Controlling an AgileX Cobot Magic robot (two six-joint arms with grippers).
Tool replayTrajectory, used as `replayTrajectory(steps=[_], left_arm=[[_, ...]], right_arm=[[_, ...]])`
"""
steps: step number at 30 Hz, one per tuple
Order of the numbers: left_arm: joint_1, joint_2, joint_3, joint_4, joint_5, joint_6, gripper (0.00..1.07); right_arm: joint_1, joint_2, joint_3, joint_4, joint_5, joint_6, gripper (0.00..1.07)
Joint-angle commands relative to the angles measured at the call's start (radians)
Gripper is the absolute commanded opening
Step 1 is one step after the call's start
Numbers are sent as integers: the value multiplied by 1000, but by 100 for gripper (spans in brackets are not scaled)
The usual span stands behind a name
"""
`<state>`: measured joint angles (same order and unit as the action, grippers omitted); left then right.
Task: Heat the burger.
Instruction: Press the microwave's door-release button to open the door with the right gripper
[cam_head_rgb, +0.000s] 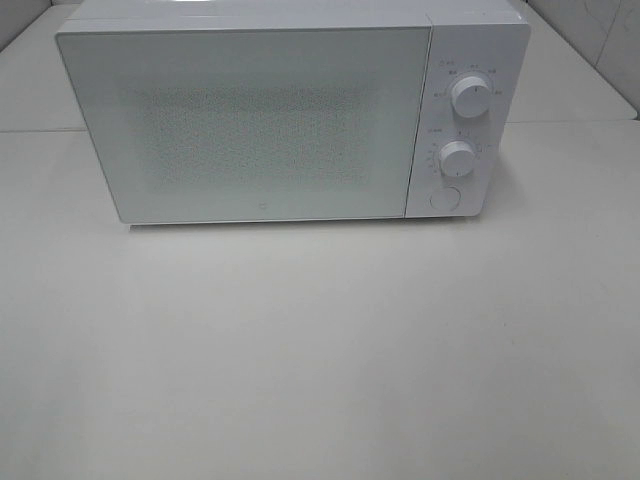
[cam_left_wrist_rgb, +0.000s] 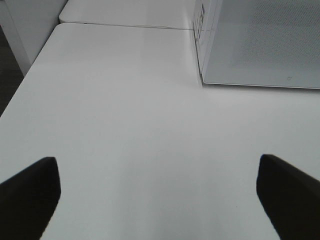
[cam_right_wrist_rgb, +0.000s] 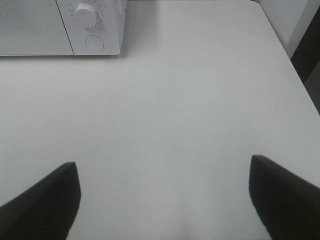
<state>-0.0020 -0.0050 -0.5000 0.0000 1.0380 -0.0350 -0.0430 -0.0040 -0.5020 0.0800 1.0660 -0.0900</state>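
A white microwave (cam_head_rgb: 270, 115) stands at the back of the white table, its door shut. It has two round knobs, an upper knob (cam_head_rgb: 470, 96) and a lower knob (cam_head_rgb: 457, 158), and a round button (cam_head_rgb: 444, 199) below them. No burger shows in any view. My left gripper (cam_left_wrist_rgb: 157, 192) is open and empty over the table, with the microwave's left corner (cam_left_wrist_rgb: 260, 45) ahead of it. My right gripper (cam_right_wrist_rgb: 162, 192) is open and empty over the table, with the microwave's knob panel (cam_right_wrist_rgb: 92, 22) ahead of it. Neither gripper shows in the exterior high view.
The white table (cam_head_rgb: 320, 350) spreads in front of the microwave. A second table section (cam_left_wrist_rgb: 125, 11) joins behind it. The table's left edge (cam_left_wrist_rgb: 20, 87) and right edge (cam_right_wrist_rgb: 300, 75) drop off to a dark floor.
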Motion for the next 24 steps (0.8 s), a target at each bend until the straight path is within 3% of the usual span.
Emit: replayTrajectory(steps=[1,16,24], left_arm=[[2,-15,2,6,-3,-3,101],[2,-15,2,6,-3,-3,101],[2,-15,2,6,-3,-3,101]], right_arm=[[-2,-21,-2,-3,-8,-8,89],[-2,-9,-5,-3,-13,-10,89],[-2,98,-45,28,-292,-20,84]])
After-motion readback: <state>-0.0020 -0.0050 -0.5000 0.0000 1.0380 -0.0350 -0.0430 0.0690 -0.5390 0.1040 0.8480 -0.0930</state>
